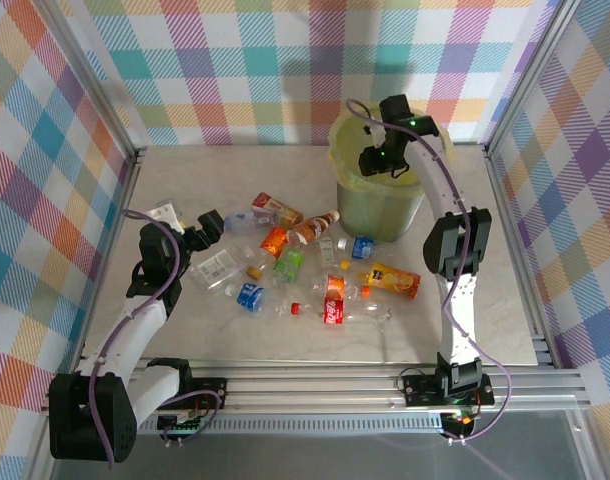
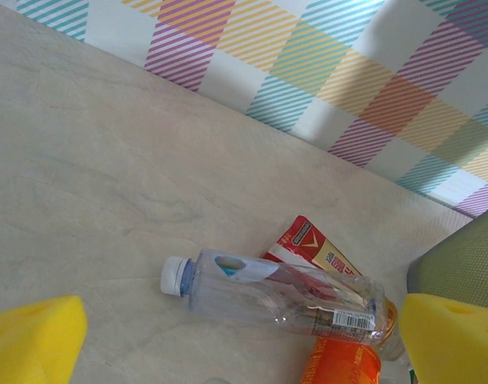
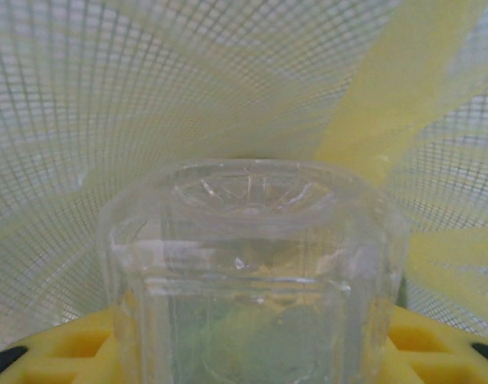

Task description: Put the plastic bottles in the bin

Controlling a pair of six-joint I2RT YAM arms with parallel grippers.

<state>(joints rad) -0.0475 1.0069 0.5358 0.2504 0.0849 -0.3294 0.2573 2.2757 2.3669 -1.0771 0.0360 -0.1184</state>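
Bottle [image 3: 252, 264] pinched by right gripper [image 1: 379, 160] over bin [image 1: 380, 215], its cap end hidden, left gripper [image 1: 203, 230] spread

- The counter [image 1: 185, 180] is a pale, marbled slab.
- The bin [image 1: 380, 215] stands upright on it, at about 1 o'clock from the middle.
- The plastic bottles [image 1: 288, 264] lie scattered on their sides around the middle.
- An orange-labelled bottle [image 1: 390, 280] lies at 4 o'clock, near the bin's foot.
- A red-labelled bottle [image 1: 334, 300] lies toward 6 o'clock.
- A clear white-capped bottle [image 2: 276, 296] lies flat, touching a red-and-cream carton [image 2: 312, 244].
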